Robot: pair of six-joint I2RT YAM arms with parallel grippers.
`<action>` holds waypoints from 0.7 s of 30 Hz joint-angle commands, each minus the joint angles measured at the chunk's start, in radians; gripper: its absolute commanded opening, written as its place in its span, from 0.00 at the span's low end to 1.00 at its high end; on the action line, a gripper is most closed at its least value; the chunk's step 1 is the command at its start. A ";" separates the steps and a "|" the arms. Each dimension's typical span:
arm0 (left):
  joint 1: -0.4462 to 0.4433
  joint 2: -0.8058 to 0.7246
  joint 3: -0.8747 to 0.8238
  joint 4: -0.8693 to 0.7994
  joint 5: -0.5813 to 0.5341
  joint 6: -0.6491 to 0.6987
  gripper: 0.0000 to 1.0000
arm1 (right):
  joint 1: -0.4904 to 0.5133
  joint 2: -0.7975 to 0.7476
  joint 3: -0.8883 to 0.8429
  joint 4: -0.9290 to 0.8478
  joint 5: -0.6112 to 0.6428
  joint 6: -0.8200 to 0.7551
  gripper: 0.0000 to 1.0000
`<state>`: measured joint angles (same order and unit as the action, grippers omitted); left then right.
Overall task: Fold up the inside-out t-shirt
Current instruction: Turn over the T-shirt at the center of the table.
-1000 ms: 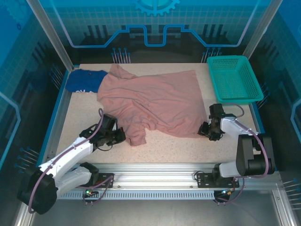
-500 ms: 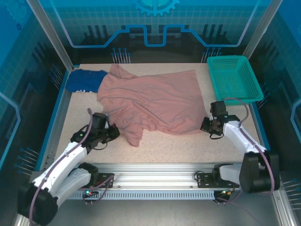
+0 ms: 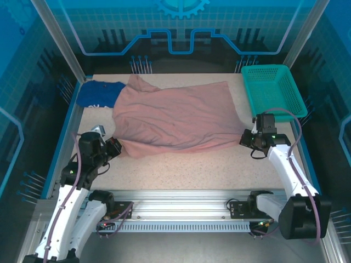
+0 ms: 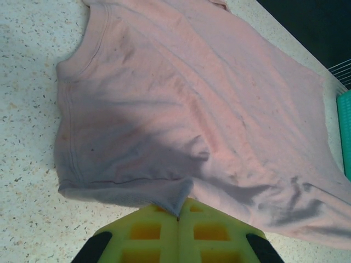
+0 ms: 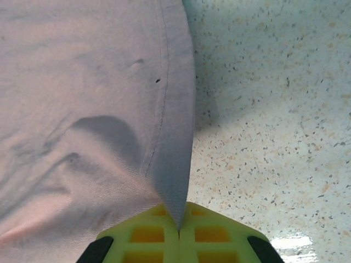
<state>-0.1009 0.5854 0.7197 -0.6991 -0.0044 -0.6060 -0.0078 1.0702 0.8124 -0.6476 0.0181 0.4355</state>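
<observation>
The inside-out t-shirt (image 3: 175, 118) is a dusty-pink cloth stretched wide across the middle of the speckled table. My left gripper (image 3: 113, 147) pinches its near-left corner. In the left wrist view the yellow-green jaws are pressed together on a point of the t-shirt (image 4: 181, 109) at the left gripper (image 4: 178, 216). My right gripper (image 3: 245, 140) grips the near-right corner. The hem of the t-shirt (image 5: 93, 109) runs straight down into the closed right gripper (image 5: 179, 227).
A dark blue folded garment (image 3: 97, 94) lies at the back left, partly under the pink cloth. A teal basket (image 3: 272, 91) stands at the back right. Bare table (image 3: 186, 164) runs between the shirt and the front rail.
Both grippers moved outward, left one to the left and right one to the right and back. The shirt's near edge is pulled straight and flatter. The right gripper shut on the hem.
</observation>
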 commanded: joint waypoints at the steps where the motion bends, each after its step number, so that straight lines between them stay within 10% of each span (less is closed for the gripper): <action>1: 0.009 -0.017 0.186 0.055 -0.035 0.018 0.00 | -0.014 -0.100 0.188 -0.033 0.001 -0.035 0.06; 21: 0.009 0.271 1.350 -0.040 -0.162 0.353 0.00 | -0.015 -0.260 1.194 -0.340 0.135 -0.156 0.06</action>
<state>-0.1009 0.7605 2.0178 -0.6945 -0.1059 -0.3286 -0.0078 0.7700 1.9560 -0.9115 0.1059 0.3267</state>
